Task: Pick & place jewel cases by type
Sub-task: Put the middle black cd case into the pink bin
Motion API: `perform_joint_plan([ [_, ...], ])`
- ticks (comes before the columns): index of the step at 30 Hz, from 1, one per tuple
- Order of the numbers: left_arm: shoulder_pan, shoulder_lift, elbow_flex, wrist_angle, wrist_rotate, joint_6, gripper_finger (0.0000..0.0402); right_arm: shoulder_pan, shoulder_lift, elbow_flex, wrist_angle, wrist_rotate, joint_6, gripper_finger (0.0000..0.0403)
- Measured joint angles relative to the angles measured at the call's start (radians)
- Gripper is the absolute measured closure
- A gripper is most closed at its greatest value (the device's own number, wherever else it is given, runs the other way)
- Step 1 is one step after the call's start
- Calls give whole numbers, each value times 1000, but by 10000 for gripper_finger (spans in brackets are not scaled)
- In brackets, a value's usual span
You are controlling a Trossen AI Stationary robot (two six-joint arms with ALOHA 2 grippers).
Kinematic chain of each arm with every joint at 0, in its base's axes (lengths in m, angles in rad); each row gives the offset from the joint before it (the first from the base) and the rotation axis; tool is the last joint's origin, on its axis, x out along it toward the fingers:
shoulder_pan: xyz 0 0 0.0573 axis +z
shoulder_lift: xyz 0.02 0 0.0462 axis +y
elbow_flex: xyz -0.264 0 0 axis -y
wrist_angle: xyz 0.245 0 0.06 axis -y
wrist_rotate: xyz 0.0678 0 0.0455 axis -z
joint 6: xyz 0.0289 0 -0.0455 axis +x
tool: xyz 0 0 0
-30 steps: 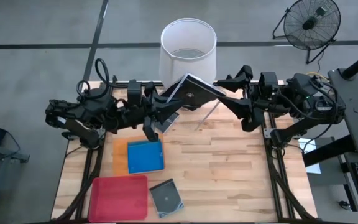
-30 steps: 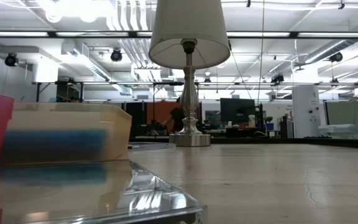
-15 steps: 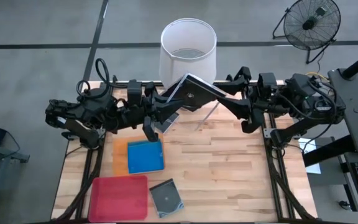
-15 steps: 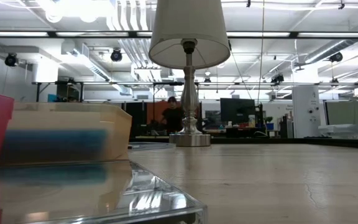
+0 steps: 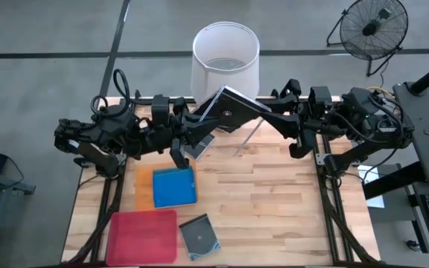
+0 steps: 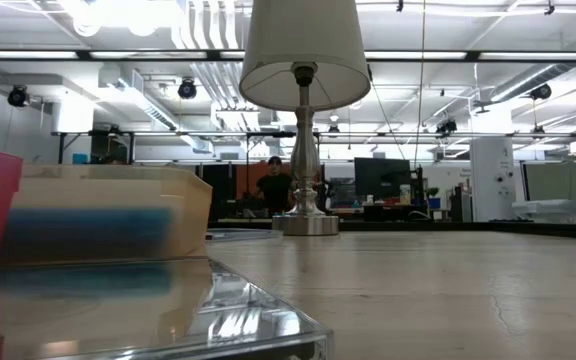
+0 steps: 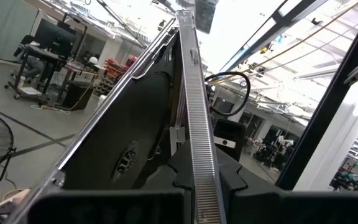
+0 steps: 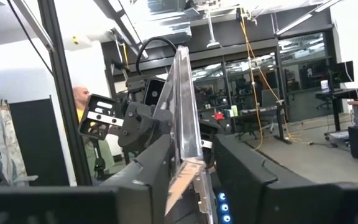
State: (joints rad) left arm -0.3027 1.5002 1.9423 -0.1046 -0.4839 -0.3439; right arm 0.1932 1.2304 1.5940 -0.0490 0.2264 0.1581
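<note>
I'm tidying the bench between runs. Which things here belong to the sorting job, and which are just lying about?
Job:
- dark case held up between both arms
- blue case in the orange tray
- dark case on the table
- pink tray

Lying about:
- lamp
- fan

- Left arm reaches in from its side at the table's far edge, raised off the surface, and the left gripper (image 5: 208, 112) is clamped tight on a dark jewel case (image 5: 229, 109), its edge running up between the jaws.
- Right arm stretches in from the opposite side, and the right gripper (image 5: 263, 110) meets the same case, one finger (image 8: 151, 163) on either face.
</note>
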Motion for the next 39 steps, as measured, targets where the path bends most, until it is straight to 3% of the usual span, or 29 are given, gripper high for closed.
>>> perform_joint_plan([
  [9,1,0,0,-1,-2,2,402,1,0,0,2,-7,-7,365],
  [26,0,0,0,3,0,25,400,0,0,0,3,-26,-15,366],
  [39,0,0,15,-1,3,12,285,0,0,0,2,-25,-31,368],
])
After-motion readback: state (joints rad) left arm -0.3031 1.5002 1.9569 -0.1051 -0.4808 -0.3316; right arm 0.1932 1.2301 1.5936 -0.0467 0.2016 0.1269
